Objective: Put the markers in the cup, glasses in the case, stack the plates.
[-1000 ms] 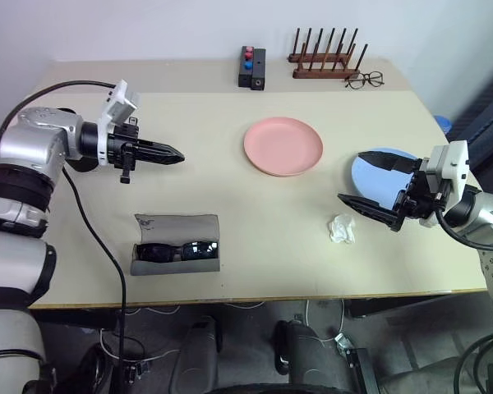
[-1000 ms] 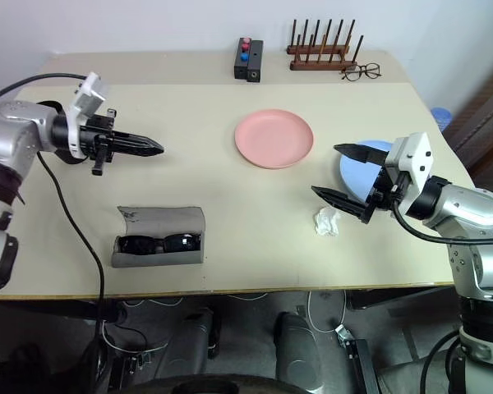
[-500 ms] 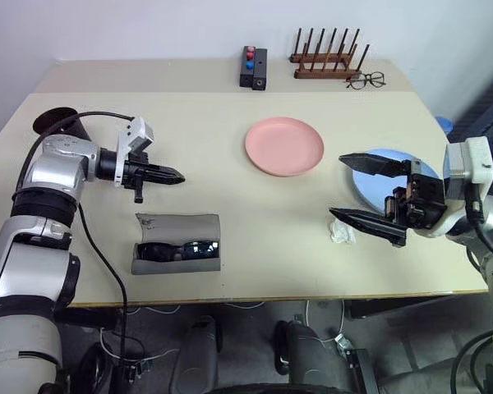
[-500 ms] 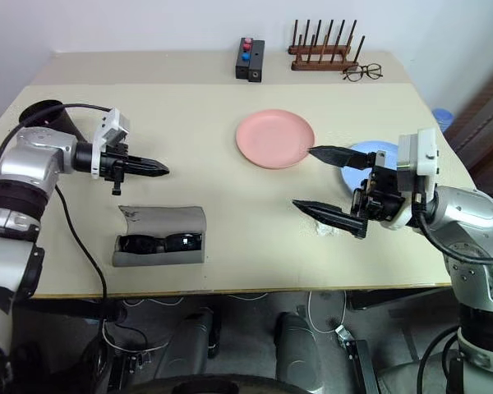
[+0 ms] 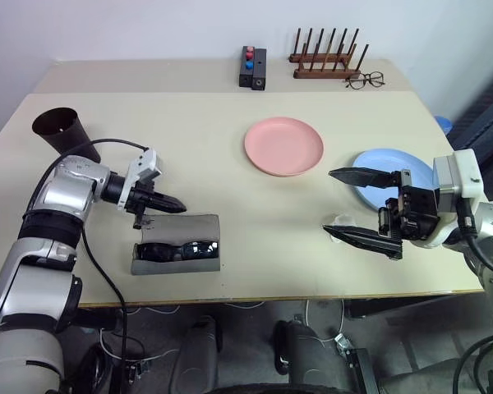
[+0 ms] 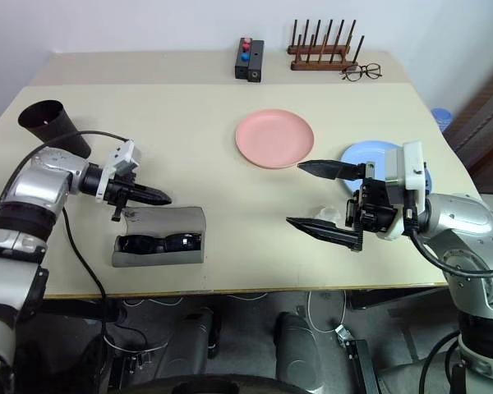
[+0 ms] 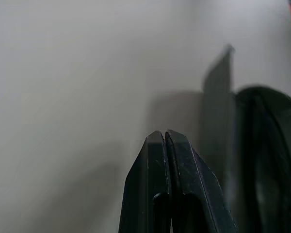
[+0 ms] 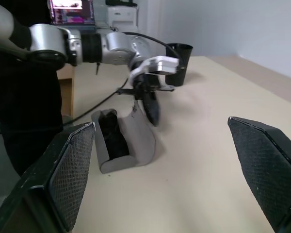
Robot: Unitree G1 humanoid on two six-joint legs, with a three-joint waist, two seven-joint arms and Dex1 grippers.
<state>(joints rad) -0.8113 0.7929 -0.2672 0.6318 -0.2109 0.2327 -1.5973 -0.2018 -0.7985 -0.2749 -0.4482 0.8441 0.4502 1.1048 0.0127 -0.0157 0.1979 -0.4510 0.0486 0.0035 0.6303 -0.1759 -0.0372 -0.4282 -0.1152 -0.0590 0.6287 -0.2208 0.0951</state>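
The grey case (image 5: 177,226) lies open near the table's front left, and the black glasses (image 5: 177,250) rest inside it. My left gripper (image 5: 179,207) is shut and empty, its tip just over the case's raised flap (image 8: 136,128). Behind that arm stands the dark cup (image 5: 59,127). Of the two plates, the pink plate (image 5: 283,145) sits mid-table and the blue plate (image 5: 403,160) lies to its right. Beside the blue plate's near left edge my right gripper (image 5: 329,202) hovers wide open and holds nothing. The markers are out of view.
A crumpled white tissue (image 5: 343,222) lies under the right gripper. Along the far edge stand a black box with red and blue buttons (image 5: 252,67), a wooden peg rack (image 5: 326,57) and clear spectacles (image 5: 364,80).
My left gripper has come down and toward the front, still shut, from above the table to the case's flap, uncovering the cup. The open right gripper has shifted slightly left and turned.
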